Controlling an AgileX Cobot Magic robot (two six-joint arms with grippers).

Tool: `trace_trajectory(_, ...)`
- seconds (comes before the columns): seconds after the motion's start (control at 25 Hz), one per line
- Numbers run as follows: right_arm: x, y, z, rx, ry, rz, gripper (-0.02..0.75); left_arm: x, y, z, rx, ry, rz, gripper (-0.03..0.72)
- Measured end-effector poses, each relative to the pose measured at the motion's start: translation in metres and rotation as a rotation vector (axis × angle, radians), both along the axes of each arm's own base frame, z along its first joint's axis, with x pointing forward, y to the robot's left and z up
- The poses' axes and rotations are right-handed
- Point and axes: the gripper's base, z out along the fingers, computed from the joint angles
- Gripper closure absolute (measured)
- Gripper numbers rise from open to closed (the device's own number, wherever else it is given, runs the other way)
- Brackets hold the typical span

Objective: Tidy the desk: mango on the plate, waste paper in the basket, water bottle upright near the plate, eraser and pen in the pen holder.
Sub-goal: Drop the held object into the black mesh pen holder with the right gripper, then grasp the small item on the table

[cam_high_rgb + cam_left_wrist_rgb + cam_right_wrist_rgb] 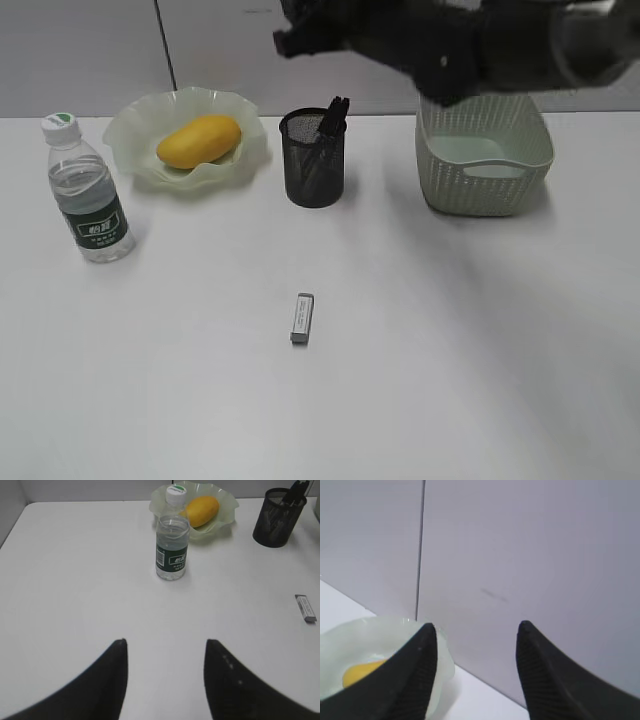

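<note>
On the bench (450, 380), most of your tidy job looks done. Mango (199, 140) lies in the wavy green plate (132, 125), back left. Water bottle (87, 190) stands upright, cap up, just beside the plate on its left front, so that step counts as done. Pen holder (314, 158) sits right of the plate with dark pens (331, 118) sticking out the top; how many pens, you can't tell. Basket (484, 160) is back right; from the exterior view its inside looks pale and the waste paper isn't clearly visible, so you can't confirm it's in there, and no paper ball shows loose on the bench. Left over: the eraser (302, 317), lying flat alone in the middle front, well apart from the pen holder. Right gripper (476, 630) hangs high above the pen holder area, jaws apart, nothing between them, pointed at the back wall with the plate rim below. Left gripper (165, 647) hovers over bare bench, jaws parted, empty, bottle ahead of it. Judgement: eraser pickup is your next step.
</note>
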Motion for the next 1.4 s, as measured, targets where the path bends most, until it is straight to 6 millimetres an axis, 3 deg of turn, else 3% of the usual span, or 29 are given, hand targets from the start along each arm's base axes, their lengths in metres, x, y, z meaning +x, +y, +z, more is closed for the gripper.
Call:
trace_trajectory(0.2, -0.034, -0.018, 0.061, -0.068, 0.127, 0.022, 0.36, 0.0, 0.0, 0.0, 0.003, 0.0, 0.002, 0.309)
trace_trajectory(0.32, -0.056, -0.029, 0.074, -0.17, 0.287, 0.041, 0.37, 0.0, 0.0, 0.0, 0.004, 0.0, 0.003, 0.309)
trace_trajectory(0.48, -0.082, -0.043, 0.077, -0.292, 0.493, 0.058, 0.373, 0.0, 0.0, 0.0, 0.004, 0.0, 0.003, 0.309)
trace_trajectory(0.8, -0.12, -0.068, 0.052, -0.608, 0.979, 0.071, 0.373, 0.0, 0.0, 0.0, 0.004, 0.0, 0.003, 0.309)
trace_trajectory(1.04, -0.114, -0.098, 0.054, -0.576, 1.07, -0.072, 0.374, 0.0, 0.0, 0.0, 0.003, 0.0, 0.002, 0.309)
trace_trajectory(1.4, -0.105, -0.2, 0.086, -0.344, 1.072, -0.369, 0.374, 0.0, 0.0, 0.0, 0.003, 0.0, 0.002, 0.309)
